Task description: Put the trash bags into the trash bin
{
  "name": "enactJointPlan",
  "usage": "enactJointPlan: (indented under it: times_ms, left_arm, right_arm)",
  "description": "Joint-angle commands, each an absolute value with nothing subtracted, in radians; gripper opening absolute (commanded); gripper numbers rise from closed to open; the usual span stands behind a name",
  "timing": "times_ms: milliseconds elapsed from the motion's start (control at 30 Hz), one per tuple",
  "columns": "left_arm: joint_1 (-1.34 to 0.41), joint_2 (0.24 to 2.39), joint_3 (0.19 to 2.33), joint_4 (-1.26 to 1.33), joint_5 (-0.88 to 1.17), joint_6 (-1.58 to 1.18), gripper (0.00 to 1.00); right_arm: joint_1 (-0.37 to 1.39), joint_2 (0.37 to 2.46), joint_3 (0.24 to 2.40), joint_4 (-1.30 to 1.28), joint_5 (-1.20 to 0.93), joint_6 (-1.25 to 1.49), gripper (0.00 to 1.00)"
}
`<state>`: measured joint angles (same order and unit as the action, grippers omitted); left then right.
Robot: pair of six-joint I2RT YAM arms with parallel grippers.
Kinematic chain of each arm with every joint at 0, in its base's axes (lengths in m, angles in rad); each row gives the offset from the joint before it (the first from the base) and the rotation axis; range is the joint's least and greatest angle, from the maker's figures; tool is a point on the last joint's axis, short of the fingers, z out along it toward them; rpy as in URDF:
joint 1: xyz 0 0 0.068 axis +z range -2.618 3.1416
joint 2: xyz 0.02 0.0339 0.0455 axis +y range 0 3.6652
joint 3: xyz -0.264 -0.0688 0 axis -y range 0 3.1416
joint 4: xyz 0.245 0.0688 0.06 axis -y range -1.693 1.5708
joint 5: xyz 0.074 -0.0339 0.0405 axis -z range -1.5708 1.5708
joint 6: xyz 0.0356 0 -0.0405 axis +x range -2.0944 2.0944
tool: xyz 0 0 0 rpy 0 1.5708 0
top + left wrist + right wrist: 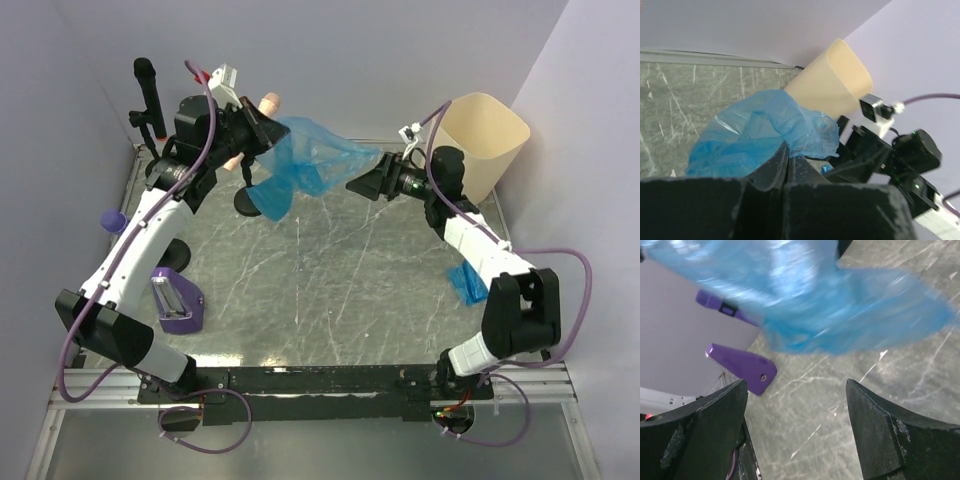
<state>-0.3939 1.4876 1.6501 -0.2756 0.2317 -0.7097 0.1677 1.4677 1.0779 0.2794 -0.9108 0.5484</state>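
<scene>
A blue plastic trash bag hangs spread in the air at the back middle. My left gripper is shut on its left end; in the left wrist view the bag bulges out from between the closed fingers. My right gripper is open and empty, just right of the bag's free end; in the right wrist view the bag is ahead of the parted fingers. The cream-beige trash bin stands at the back right behind the right arm and also shows in the left wrist view. A second blue bag lies crumpled by the right arm.
A purple tool lies at the left, and it shows in the right wrist view. A black round-based stand is at the back left. A purple cap sits at the left edge. Lilac walls enclose the table.
</scene>
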Motion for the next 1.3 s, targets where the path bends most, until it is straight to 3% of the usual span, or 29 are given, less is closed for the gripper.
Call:
enactJointPlan:
  times_ms: [0, 267, 300, 367, 433, 533, 600, 833, 1000, 1133, 1267]
  left_arm:
    - [-0.385, 1.485, 1.727, -0.264, 0.291, -0.681, 0.01]
    - [-0.383, 1.494, 1.755, -0.255, 0.35, -0.681, 0.01]
    - [-0.383, 1.493, 1.752, -0.253, 0.347, -0.678, 0.01]
    - [-0.382, 1.49, 1.744, -0.255, 0.335, -0.672, 0.01]
    - [-0.38, 1.486, 1.74, -0.262, 0.302, -0.663, 0.01]
    - [-0.38, 1.48, 1.727, -0.282, 0.172, -0.634, 0.01]
    - [-0.38, 1.474, 1.698, -0.291, 0.108, -0.589, 0.0]
    - [-0.402, 1.388, 1.401, -0.27, 0.031, -0.385, 0.01]
    - [-0.413, 1.382, 1.31, -0.261, 0.023, -0.426, 0.01]
    - [-0.413, 1.52, 1.509, -0.279, 0.019, -0.402, 0.01]
    - [-0.413, 1.656, 1.831, -0.244, 0.003, -0.336, 0.01]
  right_arm:
    - [0.175, 1.535, 1.167, 0.423, -0.913, 0.607, 0.86]
    - [0.183, 1.635, 1.267, 0.463, -0.851, 0.655, 0.83]
    - [0.183, 1.641, 1.278, 0.475, -0.86, 0.664, 0.78]
    - [0.189, 1.651, 1.29, 0.5, -0.891, 0.676, 0.59]
    - [0.193, 1.64, 1.289, 0.489, -0.926, 0.663, 0.32]
    - [0.184, 1.585, 1.24, 0.36, -0.965, 0.609, 0.11]
    - [0.176, 1.53, 1.22, 0.168, -0.957, 0.534, 0.04]
    - [0.175, 1.396, 1.256, -0.525, -0.893, 0.203, 0.0]
    - [0.175, 1.333, 1.316, -0.655, -0.741, 0.144, 0.0]
    - [0.172, 1.448, 1.533, -0.666, -0.574, 0.089, 0.0]
    - [0.164, 1.624, 1.942, -0.625, -0.418, 0.016, 0.0]
